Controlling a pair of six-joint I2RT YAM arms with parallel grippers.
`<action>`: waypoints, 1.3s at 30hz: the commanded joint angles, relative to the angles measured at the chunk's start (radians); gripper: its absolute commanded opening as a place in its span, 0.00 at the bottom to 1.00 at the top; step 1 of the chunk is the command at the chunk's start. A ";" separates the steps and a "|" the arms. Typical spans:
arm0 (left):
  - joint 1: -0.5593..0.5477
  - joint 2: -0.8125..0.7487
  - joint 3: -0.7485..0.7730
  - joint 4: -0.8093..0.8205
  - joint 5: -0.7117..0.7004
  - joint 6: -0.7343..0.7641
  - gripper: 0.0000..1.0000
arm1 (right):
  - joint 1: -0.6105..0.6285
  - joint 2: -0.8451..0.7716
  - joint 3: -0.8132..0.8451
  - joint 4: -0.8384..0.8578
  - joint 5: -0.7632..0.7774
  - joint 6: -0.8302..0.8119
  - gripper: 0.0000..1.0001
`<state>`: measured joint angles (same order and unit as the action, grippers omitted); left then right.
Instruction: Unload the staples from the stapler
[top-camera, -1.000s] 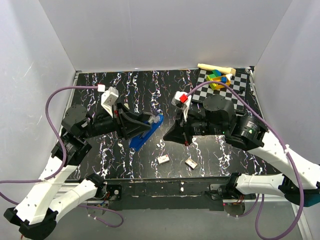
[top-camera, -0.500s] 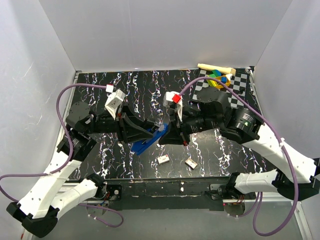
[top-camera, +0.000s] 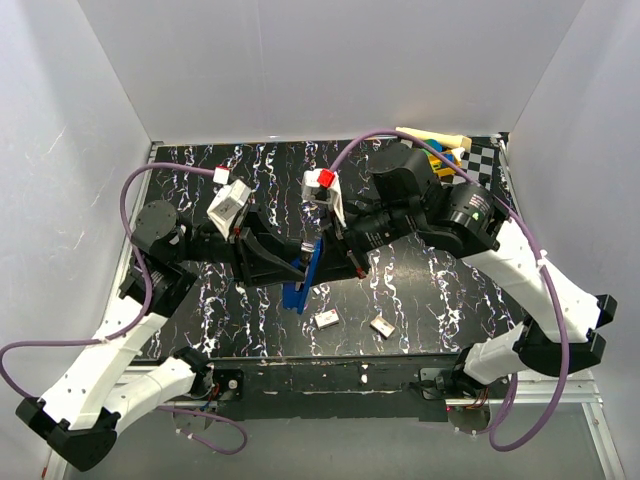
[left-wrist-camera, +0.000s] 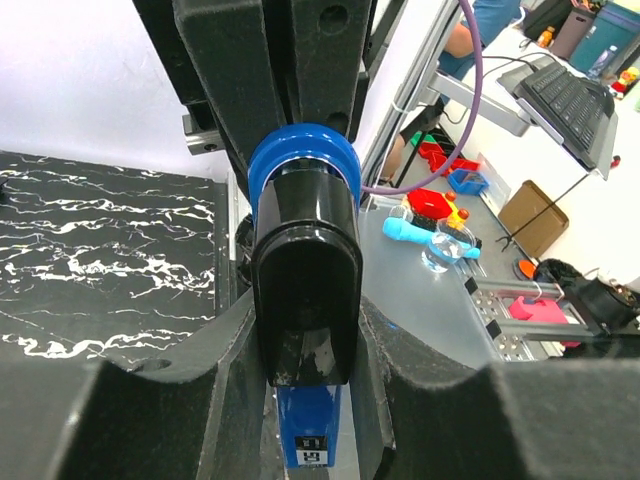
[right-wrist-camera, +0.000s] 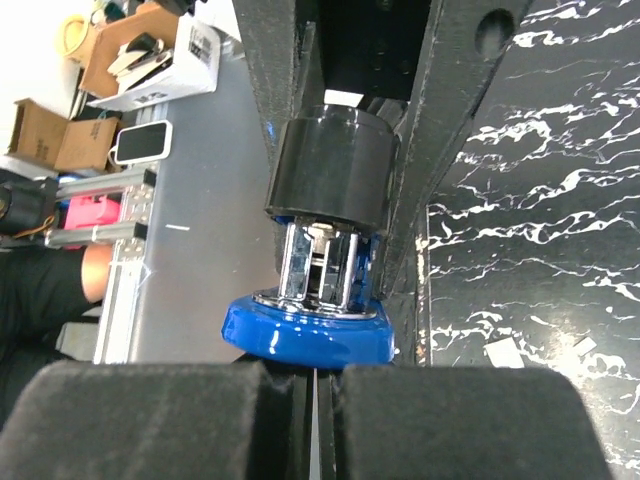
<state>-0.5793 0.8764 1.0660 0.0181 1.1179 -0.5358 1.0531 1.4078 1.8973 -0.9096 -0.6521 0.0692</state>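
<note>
Far right corner — a checkered mat (top-camera: 480, 161) bearing colourful blocks (top-camera: 438, 157), beige stick (top-camera: 432, 136) alongside.

The stapler (top-camera: 303, 278), blue-bodied with a black top and shiny metal between, is hanging steeply tilted over the middle of the counter (top-camera: 430, 300).

The stapler (left-wrist-camera: 305, 290) shows glossy black and blue plastic with shiny bare metal parts
</note>
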 joint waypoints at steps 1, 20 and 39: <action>-0.051 0.042 -0.024 0.019 0.092 -0.001 0.00 | 0.005 0.103 0.147 0.095 -0.050 -0.058 0.01; -0.133 0.107 0.055 -0.153 -0.024 0.129 0.00 | 0.007 0.148 0.171 0.044 -0.051 -0.106 0.01; -0.134 0.101 0.144 -0.361 -0.325 0.244 0.00 | -0.079 -0.286 -0.464 0.279 0.325 0.035 0.01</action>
<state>-0.6987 0.9668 1.1320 -0.3054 0.8860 -0.3389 0.9958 1.1885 1.5070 -0.7792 -0.4591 0.0525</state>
